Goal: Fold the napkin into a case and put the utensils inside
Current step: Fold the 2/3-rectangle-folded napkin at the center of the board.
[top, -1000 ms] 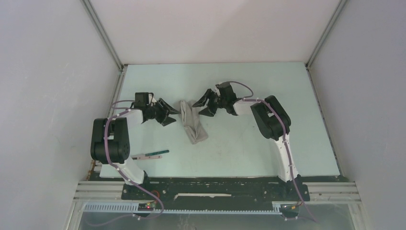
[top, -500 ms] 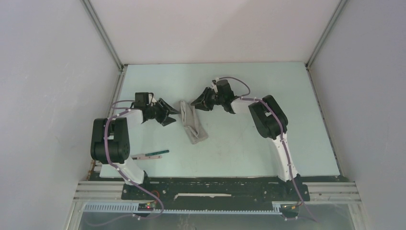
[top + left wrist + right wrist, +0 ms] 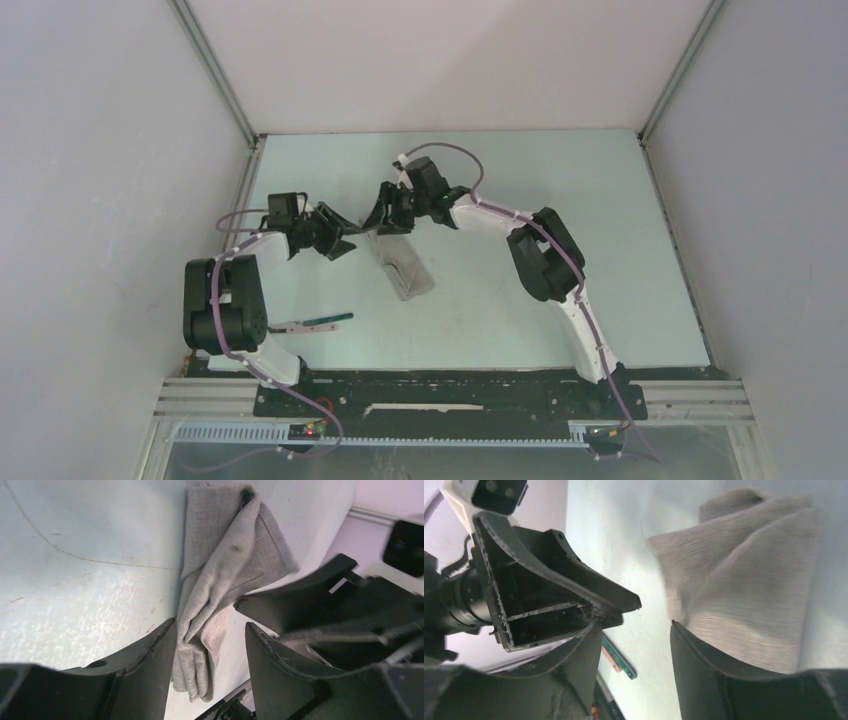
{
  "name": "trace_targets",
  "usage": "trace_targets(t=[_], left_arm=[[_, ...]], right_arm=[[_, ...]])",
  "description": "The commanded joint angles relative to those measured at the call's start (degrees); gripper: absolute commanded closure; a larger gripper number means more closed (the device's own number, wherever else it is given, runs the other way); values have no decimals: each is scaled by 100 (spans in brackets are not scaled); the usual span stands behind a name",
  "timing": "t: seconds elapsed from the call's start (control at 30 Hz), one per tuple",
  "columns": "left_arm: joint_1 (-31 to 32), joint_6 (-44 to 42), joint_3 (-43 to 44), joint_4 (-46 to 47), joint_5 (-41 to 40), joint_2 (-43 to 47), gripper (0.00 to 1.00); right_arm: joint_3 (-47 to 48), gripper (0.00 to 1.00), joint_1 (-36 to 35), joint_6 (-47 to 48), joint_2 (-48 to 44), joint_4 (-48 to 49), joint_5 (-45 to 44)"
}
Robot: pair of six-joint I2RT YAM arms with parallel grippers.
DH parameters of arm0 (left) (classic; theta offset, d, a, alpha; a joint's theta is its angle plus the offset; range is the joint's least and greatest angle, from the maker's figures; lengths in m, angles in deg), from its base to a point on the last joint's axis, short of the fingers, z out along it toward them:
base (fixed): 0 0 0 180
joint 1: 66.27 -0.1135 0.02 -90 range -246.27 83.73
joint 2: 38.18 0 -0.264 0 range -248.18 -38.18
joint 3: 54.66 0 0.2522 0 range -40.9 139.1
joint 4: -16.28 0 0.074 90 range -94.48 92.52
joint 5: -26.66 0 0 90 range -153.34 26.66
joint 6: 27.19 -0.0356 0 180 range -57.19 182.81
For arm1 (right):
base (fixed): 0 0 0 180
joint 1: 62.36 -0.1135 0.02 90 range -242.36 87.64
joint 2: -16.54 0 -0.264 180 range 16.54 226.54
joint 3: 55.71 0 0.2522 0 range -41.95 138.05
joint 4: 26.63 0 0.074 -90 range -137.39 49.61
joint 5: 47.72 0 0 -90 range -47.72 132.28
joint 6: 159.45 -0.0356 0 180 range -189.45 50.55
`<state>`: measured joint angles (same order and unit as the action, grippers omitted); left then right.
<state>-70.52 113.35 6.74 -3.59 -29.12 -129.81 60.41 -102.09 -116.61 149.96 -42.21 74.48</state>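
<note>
Grey napkin, loosely folded, lies just beside left end effector and right end effector, both part-open, seemingly empty.

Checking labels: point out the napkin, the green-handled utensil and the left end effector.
napkin (image 3: pixel 408 272), top view, middle of folded cloth
green-handled utensil (image 3: pixel 332 319), top view, handle
left end effector (image 3: pixel 348 236), top view, between its fingertips

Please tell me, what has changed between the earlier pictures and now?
The right hand moved to the left, from beside the napkin to over its far end. It is open, and no grip on the cloth shows. The left hand, the napkin and the utensils stayed almost as they were.
</note>
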Motion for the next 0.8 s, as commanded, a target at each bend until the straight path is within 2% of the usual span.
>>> trace_targets(t=[0.0,0.1,0.2,0.37,0.43,0.47,0.5,0.6,0.7,0.77], left_arm=[[-62,-26,-72,106,-93,242,42],[-77,-59,-62,71,-73,242,42],[-108,-116,-35,29,-91,268,41],[-94,-468,336,-313,109,145,40],[-71,-736,545,-629,30,187,39],[-15,-897,680,-832,-93,224,37],[68,-1094,853,-1105,-366,240,30],[466,-1512,1452,-1828,-1195,169,19],[794,-1538,1808,-2071,-2058,-37,14],[942,-1539,2126,-2261,-2287,-265,13]], right_arm=[[1059,36,-265,1579,-57,-1667,-557],[1675,32,-396,2153,190,-2493,-855],[1770,31,-464,2479,96,-2753,-924],[1184,31,-364,2392,-467,-2712,-861],[673,31,-291,2279,-805,-2563,-861],[142,31,-264,2224,-1027,-2346,-914],[-200,31,-244,2206,-1258,-2142,-933],[-793,31,-241,2292,-1732,-2192,-1064],[-1141,30,-389,2579,-2050,-2382,-1471],[-1231,30,-535,2852,-2198,-2579,-1834]])
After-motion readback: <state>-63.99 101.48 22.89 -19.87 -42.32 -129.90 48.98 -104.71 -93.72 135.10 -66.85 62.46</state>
